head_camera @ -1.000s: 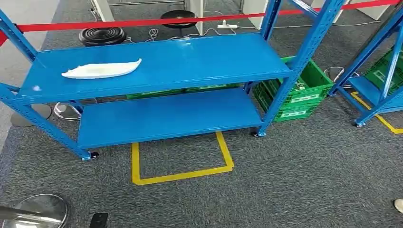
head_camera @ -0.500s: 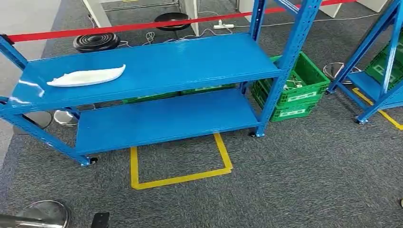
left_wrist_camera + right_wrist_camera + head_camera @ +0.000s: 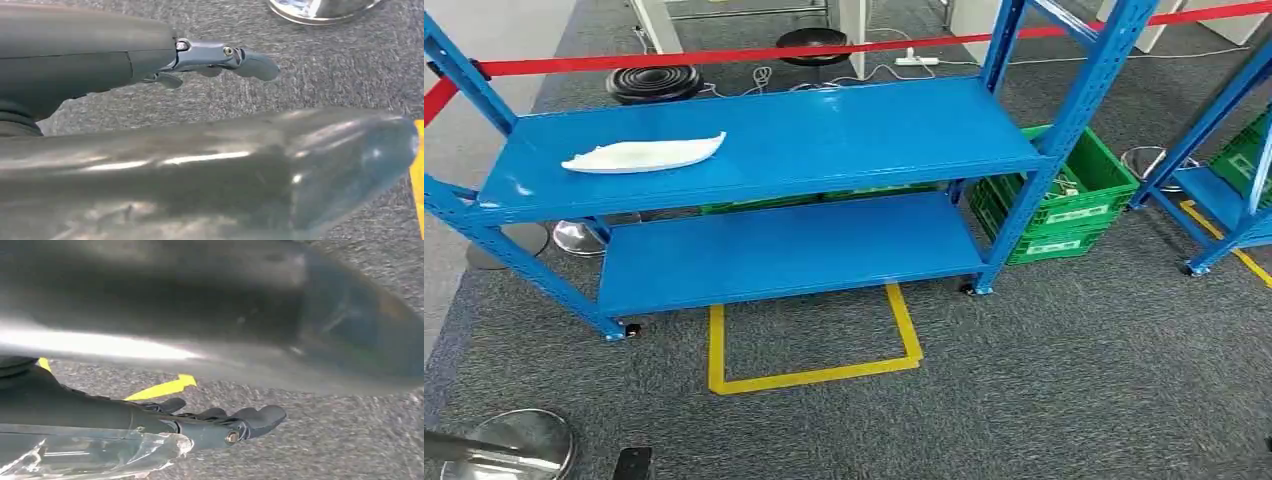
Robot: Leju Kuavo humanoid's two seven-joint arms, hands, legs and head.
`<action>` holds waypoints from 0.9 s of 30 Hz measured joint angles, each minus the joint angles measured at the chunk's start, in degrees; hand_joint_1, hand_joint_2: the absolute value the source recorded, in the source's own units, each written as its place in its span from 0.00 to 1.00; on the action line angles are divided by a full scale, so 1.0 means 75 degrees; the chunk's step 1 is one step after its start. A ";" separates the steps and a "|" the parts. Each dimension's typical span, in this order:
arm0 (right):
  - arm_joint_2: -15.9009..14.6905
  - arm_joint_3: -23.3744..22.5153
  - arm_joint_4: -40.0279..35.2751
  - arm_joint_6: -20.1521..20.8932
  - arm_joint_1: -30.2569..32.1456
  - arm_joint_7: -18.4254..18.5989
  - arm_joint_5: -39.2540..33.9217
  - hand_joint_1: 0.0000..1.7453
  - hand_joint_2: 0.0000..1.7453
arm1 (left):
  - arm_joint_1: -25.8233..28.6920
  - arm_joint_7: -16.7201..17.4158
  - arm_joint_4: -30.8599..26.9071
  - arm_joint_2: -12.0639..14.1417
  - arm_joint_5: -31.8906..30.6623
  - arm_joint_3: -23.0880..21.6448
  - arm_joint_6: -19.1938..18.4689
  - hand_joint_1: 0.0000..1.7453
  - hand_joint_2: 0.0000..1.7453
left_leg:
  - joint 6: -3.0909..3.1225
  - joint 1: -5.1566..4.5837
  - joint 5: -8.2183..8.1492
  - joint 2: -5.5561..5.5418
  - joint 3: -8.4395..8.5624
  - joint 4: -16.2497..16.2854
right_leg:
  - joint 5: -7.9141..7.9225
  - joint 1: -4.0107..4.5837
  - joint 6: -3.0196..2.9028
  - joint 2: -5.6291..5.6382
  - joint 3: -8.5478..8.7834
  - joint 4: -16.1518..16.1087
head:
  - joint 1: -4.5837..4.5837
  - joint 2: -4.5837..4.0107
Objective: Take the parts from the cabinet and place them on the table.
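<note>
Right now a white part (image 3: 644, 154) lies flat on the top shelf of the blue cabinet (image 3: 824, 130), toward its left end. Below the cabinet, yellow floor tape (image 3: 814, 372) marks a square on the grey carpet, and a green crate (image 3: 1064, 200) sits just beside the right post. Down low, the left hand (image 3: 150, 65) hangs over the carpet, fingers (image 3: 250, 62) stretched out and holding nothing. So does the right hand (image 3: 200, 427), fingers (image 3: 260, 417) extended and empty.
</note>
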 joint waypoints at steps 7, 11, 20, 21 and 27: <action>-0.0009 0.0120 0.0052 -0.0029 -0.0008 0.0055 0.0190 0.00 0.00 | 0.0006 -0.0047 0.0000 0.0044 0.0123 0.0050 0.0000 0.00 0.00 | -0.0279 0.0042 -0.0073 -0.0303 -0.0119 0.0164 | 0.0085 -0.0021 -0.0358 0.0289 0.0594 -0.0985 | -0.0023 0.0000; -0.0015 0.0164 0.0064 0.0000 -0.0061 0.0058 0.0190 0.00 0.00 | 0.0017 -0.0146 0.0000 0.0079 0.0300 0.0151 0.0003 0.00 0.00 | -0.0006 0.0022 -0.0050 -0.0298 -0.0128 0.0149 | 0.0083 -0.0027 -0.0350 0.0295 0.0587 -0.0994 | -0.0052 0.0000; -0.0015 0.0356 0.0111 0.0055 -0.0073 0.0154 0.0432 0.00 0.00 | 0.0122 -0.0032 -0.0003 0.0146 0.0402 0.0498 0.0114 0.00 1.00 | -0.0364 0.0048 -0.0051 -0.0284 -0.0142 0.0124 | 0.0064 0.0022 -0.0394 0.0287 0.0589 -0.0985 | -0.0047 0.0000; -0.0012 0.0371 0.0122 0.0058 -0.0077 0.0155 0.0443 0.00 0.00 | 0.0138 -0.0015 -0.0003 0.0157 0.0402 0.0519 0.0120 0.00 1.00 | -0.0364 0.0041 -0.0051 -0.0284 -0.0141 0.0125 | 0.0069 0.0016 -0.0387 0.0286 0.0596 -0.0999 | -0.0047 0.0000; -0.0012 0.0496 0.0166 0.0254 -0.0114 -0.0026 0.0542 0.00 0.00 | 0.0178 0.0079 -0.0003 0.0204 0.0513 0.0705 0.0181 0.00 1.00 | -0.0355 0.0026 -0.0049 -0.0284 -0.0140 0.0128 | 0.0113 0.0003 -0.0322 0.0283 0.0649 -0.1088 | -0.0047 0.0000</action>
